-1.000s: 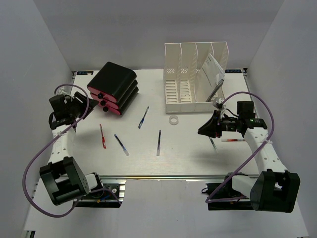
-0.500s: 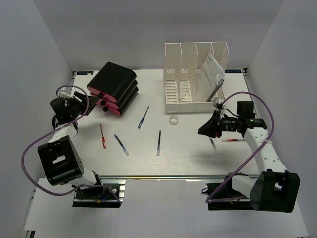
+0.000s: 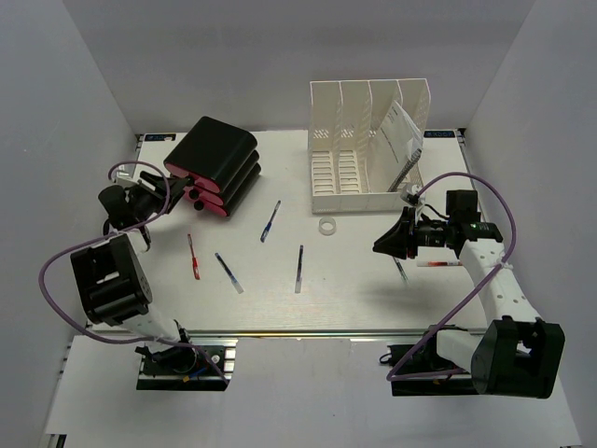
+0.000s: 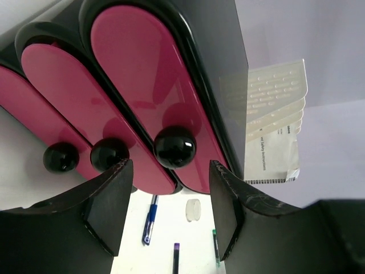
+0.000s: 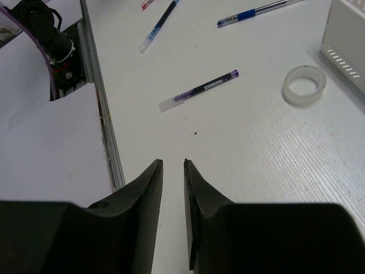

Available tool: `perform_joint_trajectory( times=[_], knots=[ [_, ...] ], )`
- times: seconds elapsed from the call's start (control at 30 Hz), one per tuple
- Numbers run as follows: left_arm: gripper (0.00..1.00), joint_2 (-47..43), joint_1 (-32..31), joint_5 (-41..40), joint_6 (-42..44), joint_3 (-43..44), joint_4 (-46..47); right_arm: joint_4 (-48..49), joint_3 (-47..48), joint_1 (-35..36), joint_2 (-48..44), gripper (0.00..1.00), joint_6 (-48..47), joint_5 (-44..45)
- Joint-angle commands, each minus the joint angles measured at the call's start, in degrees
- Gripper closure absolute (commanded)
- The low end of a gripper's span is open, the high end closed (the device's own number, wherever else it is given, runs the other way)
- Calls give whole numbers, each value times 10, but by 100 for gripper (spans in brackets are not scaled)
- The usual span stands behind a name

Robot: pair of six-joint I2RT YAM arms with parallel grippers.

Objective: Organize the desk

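Note:
The white desk (image 3: 354,285) holds a black drawer unit (image 3: 215,166) with pink fronts and black knobs. My left gripper (image 3: 175,193) is open right in front of it; in the left wrist view (image 4: 170,165) the jaws straddle the rightmost knob (image 4: 174,142) without touching it. My right gripper (image 3: 381,245) hovers over the desk at the right; in the right wrist view (image 5: 173,162) its jaws are nearly together with a thin gap and hold nothing. Several pens lie loose: blue (image 3: 270,220), purple (image 3: 298,268), red (image 3: 193,257).
A white slotted file rack (image 3: 368,145) with papers stands at the back right. A clear tape roll (image 3: 326,226) lies before it. Two more pens (image 3: 401,271) lie under my right arm, another (image 3: 229,273) at the left. The metal rail (image 3: 308,331) runs along the near edge.
My left arm has swung inward and its gripper has edged right, closer to the drawer unit's knobs. The right arm has not moved.

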Motion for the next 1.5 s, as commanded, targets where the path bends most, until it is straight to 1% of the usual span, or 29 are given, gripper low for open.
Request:
perform_joint_trajectory(
  times=[0.0, 0.57, 0.73, 0.9, 1.17, 1.47],
  knots=[
    [35, 10, 3, 16, -25, 9, 61, 13, 5, -3, 4, 73, 1, -3],
    [35, 74, -3, 20, -87, 12, 164, 19, 1, -3, 11, 73, 4, 3],
    [35, 82, -9, 20, -91, 18, 172, 18, 1, -2, 13, 73, 4, 3],
    [39, 88, -9, 25, -102, 26, 174, 19, 0, -2, 15, 74, 4, 2],
    [43, 95, -14, 28, -103, 31, 166, 19, -1, -1, 16, 74, 4, 3],
    [42, 96, -19, 36, -96, 34, 157, 20, -1, -1, 14, 74, 4, 3]
  ],
)
